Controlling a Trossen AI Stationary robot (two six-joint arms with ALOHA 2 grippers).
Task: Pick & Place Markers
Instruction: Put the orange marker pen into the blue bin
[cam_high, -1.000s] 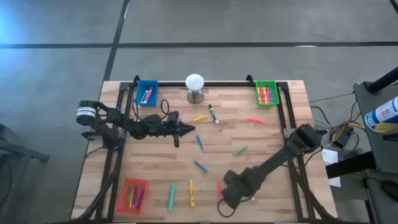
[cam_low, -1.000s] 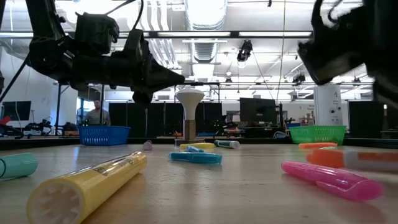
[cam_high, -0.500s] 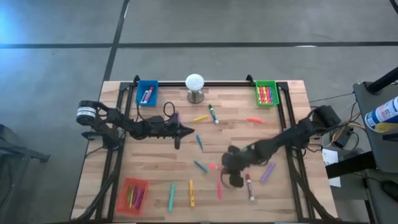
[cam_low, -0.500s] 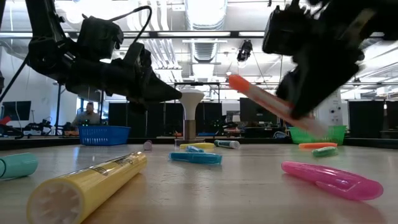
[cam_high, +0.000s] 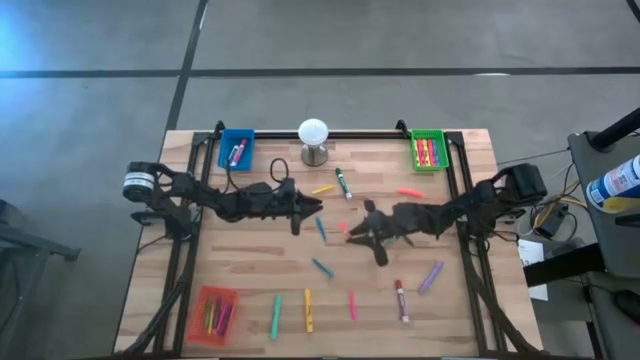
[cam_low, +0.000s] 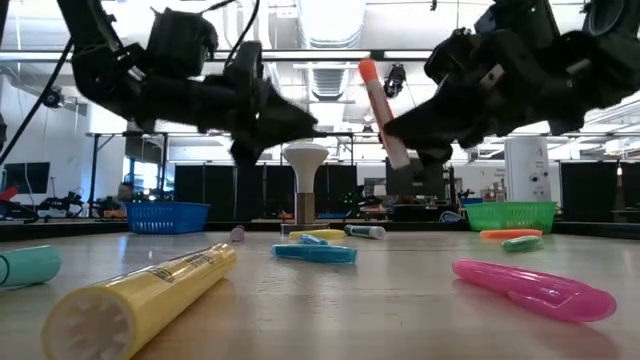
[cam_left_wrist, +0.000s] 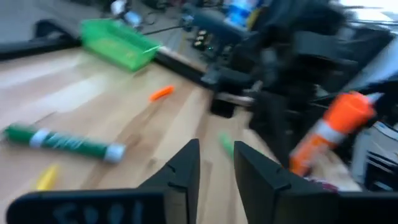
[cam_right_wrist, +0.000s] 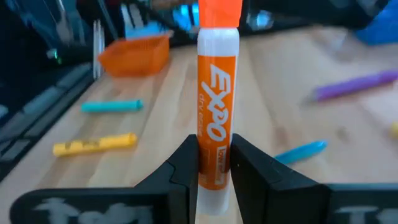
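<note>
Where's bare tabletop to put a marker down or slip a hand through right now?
Free: the strip between the blue tray and the orange tray on the left side, and the board's near right corner past the purple marker. Crowded: mid-table, where the left gripper and the right gripper, holding an orange marker, nearly meet.

Two dark jointed arms, black cable loops; left arm w/ white-banded base joint.

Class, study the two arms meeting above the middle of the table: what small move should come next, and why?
Probably the left pincer should ease forward and close on the orange marker. The right pincer holds that marker upright above the table, and the left one, open and empty, points at it, so this looks like a handover.
</note>
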